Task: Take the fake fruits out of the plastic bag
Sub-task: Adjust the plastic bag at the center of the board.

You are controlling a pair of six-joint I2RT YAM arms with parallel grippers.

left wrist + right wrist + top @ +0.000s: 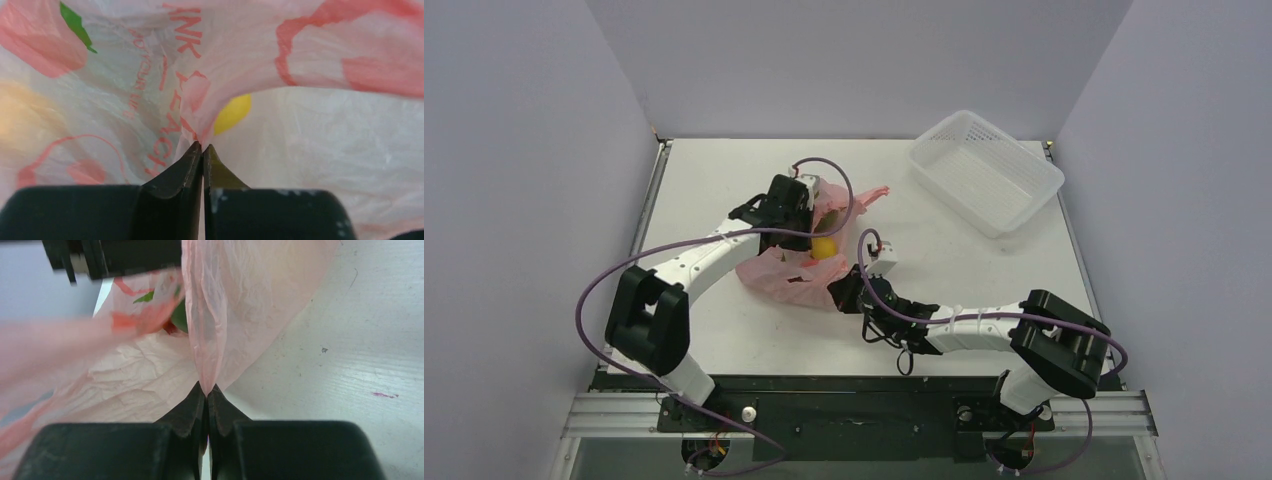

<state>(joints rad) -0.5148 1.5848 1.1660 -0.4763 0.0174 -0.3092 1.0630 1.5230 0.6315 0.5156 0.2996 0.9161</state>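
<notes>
White table [714,180] is seen from above, closed in by pale violet walls. A white perforated basket [986,170] is placed at its far right corner. The plastic bag [779,275], pink and crumpled, lies near the middle of the table, a little toward the left edge. It is reached by the left gripper [816,232] from the far side and by the right gripper [837,287] from the near right side. A yellow fruit [823,247] is seen in the bag's opening, between the two grippers.

From the left wrist, the fingers are seen closed, with a fold of the bag's film [200,100] pinched between their tips. The yellow fruit [232,113] is partly shown just behind this fold, inside the bag. Red letters and a green leaf print [75,22] are seen on the film.

From the right wrist, the jaws are pressed together on a narrow pleat of the bag [207,330], which is drawn up from the table [350,365]. A green shape [180,319] is visible deeper in the bag; whether it is fruit or print cannot be told.
</notes>
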